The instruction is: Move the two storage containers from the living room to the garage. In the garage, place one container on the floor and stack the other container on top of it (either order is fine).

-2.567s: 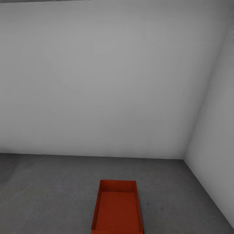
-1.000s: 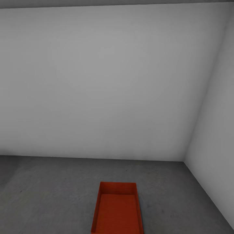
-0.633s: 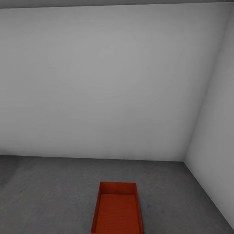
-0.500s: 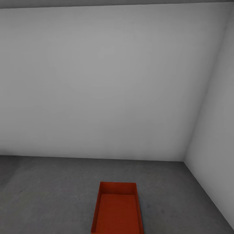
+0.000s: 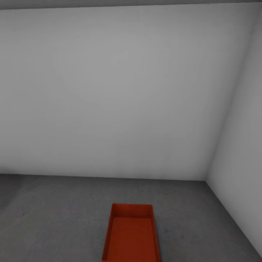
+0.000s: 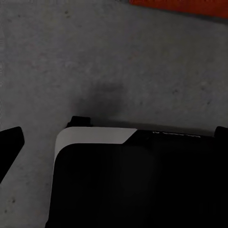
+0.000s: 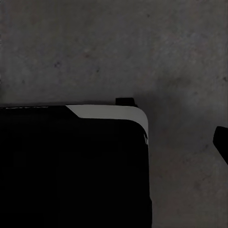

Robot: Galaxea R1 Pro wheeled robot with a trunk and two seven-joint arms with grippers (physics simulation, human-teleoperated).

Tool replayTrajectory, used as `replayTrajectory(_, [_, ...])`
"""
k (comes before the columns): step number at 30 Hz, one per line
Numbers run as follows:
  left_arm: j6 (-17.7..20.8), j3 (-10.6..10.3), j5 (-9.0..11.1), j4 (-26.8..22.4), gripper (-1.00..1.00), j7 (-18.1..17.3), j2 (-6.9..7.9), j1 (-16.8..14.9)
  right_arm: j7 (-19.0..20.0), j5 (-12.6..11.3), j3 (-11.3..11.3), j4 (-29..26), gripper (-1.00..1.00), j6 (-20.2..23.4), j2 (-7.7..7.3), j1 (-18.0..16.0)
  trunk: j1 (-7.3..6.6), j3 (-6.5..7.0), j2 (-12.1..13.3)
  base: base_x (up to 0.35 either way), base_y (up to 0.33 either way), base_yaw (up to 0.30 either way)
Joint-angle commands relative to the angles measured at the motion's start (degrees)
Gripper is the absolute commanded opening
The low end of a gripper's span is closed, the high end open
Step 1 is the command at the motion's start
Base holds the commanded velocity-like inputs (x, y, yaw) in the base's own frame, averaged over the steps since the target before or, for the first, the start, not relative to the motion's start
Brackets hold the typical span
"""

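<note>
I see one storage container [image 5: 131, 235] flat on the garage floor [image 5: 54, 214], open side up near the wall corner, likely set as the stack's base. I cannot tell whether either claw is released or clenched.

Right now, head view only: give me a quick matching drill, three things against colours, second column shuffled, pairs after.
Things:
1. storage container
2. floor
3. back wall

Colours:
A. pale grey
B. orange-red
C. dark mottled grey

Pairs: 1-B, 2-C, 3-A
</note>
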Motion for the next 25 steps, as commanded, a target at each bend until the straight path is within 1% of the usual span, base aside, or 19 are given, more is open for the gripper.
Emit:
replayTrajectory(1, [-0.14,0.36,0.41,0.07,1.00,-0.29,0.02,-0.05,-0.09,-0.38,0.49,0.17,1.00,-0.27,0.05,-0.07,0.01,-0.09,-0.07,0.000,0.000,0.000])
replayTrajectory(13, [-0.14,0.28,0.31,0.06,1.00,-0.30,0.09,-0.05,-0.11,-0.36,0.59,0.11,1.00,-0.35,-0.02,-0.07,0.01,-0.09,-0.07,0.000,0.000,0.000])
replayTrajectory(25, [-0.14,0.12,0.19,0.06,1.00,-0.31,0.52,-0.05,-0.09,-0.36,0.62,0.10,1.00,-0.36,-0.02,-0.07,0.01,-0.09,-0.07,0.000,0.000,0.000])
